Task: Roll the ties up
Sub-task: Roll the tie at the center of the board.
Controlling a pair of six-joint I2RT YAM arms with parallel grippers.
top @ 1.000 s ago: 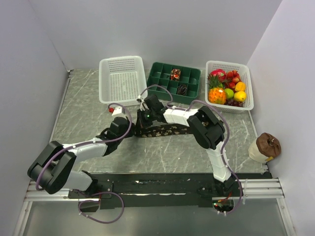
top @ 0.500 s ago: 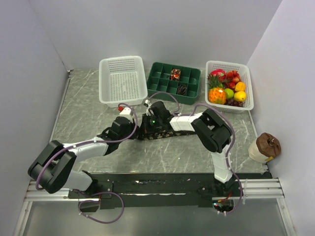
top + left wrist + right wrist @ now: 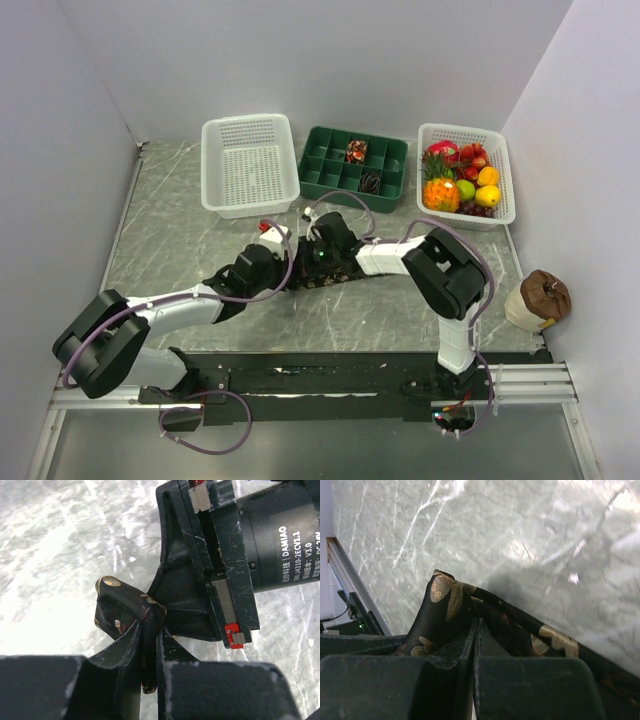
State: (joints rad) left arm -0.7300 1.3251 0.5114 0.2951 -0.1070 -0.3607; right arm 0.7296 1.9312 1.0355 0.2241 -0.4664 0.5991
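Note:
A black-brown tie with tan specks lies bunched on the marble table between my two grippers. My left gripper is shut on a fold of the tie, pinched between its fingers. My right gripper is shut on the tie too, its fingers closed on the fabric just above the table. In the left wrist view the right gripper's black body sits right behind the fold. Two rolled ties, one reddish and one dark, sit in the green divided tray.
A white empty basket stands at the back left. A white basket of toy fruit stands at the back right. A brown-topped cup sits at the right edge. Purple cables loop over both arms.
Both grippers have moved right and toward the near edge with the tie between them. The stretched-out tie has gathered into a shorter bunch.

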